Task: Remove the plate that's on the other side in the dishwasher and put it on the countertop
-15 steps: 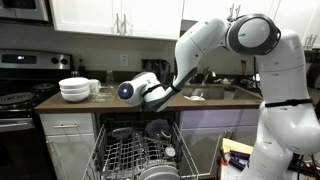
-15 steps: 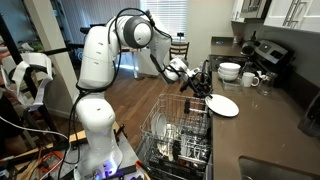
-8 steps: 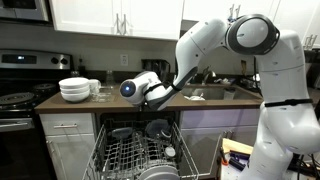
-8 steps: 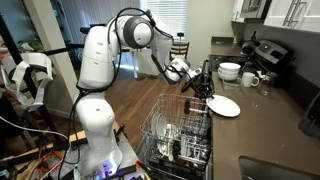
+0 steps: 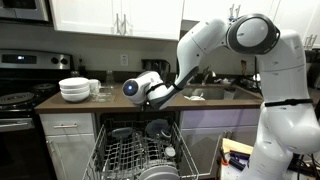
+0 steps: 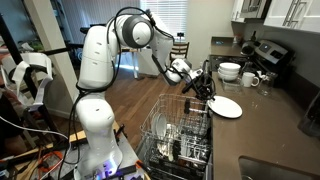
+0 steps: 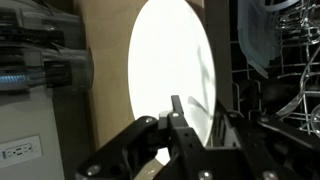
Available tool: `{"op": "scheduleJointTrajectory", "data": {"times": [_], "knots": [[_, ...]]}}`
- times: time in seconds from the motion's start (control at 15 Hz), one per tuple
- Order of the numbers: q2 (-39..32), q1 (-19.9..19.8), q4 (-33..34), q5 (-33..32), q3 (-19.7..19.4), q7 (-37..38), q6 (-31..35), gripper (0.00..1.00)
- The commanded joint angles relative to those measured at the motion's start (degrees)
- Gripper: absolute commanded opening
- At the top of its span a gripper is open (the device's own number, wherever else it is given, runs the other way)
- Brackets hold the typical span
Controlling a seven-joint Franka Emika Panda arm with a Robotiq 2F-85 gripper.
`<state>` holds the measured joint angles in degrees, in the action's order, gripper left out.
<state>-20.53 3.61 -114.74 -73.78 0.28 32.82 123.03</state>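
A white plate (image 6: 223, 106) lies flat on the dark brown countertop (image 6: 268, 122), just beyond the open dishwasher (image 6: 180, 135). My gripper (image 6: 205, 88) hovers at the plate's near edge. In the wrist view the plate (image 7: 165, 60) fills the middle, and my gripper (image 7: 196, 118) is open, its fingers on either side of the plate's rim. The dishwasher's grey wire rack (image 7: 290, 60) shows at the right. In an exterior view the arm hides the plate; the dishwasher (image 5: 135, 155) stands open below the countertop (image 5: 60, 104).
A stack of white bowls (image 5: 74, 90) (image 6: 230, 71) and a mug stand on the countertop near the black stove (image 5: 15, 100). Dishes remain in the dishwasher rack (image 5: 155, 128). A sink (image 5: 210, 94) lies behind the arm.
The arm has shifted slightly away from the bowls, along the countertop. The plate has moved slightly too.
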Motion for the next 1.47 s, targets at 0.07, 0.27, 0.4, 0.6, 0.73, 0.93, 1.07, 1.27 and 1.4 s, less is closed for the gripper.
{"op": "scheduleJointTrajectory", "data": {"times": [0.07,0.27,0.4,0.6,0.73,0.93,1.07,1.27,1.4], "knots": [[2.16,-1.5,-1.89,-0.33,0.26,-2.47,4.39,0.37],[2.37,-1.69,-2.08,-0.3,0.18,-3.15,6.76,0.38],[2.58,-1.53,-2.18,-0.23,0.1,-3.5,7.51,0.36],[2.96,-1.45,-2.3,0.2,-0.05,-4.47,7.08,0.36],[3.34,-1.5,-2.54,0.5,-0.2,-5.33,6.57,0.35],[3.94,-1.62,-3.19,0.6,-0.51,-6.1,6.4,0.34],[4.05,-1.7,-3.41,0.69,-0.67,-6.39,6.53,0.35],[3.96,-2.06,-3.53,0.55,-0.88,-6.67,7.71,0.36],[3.87,-2.12,-3.49,0.41,-0.86,-6.83,7.97,0.35]]}}
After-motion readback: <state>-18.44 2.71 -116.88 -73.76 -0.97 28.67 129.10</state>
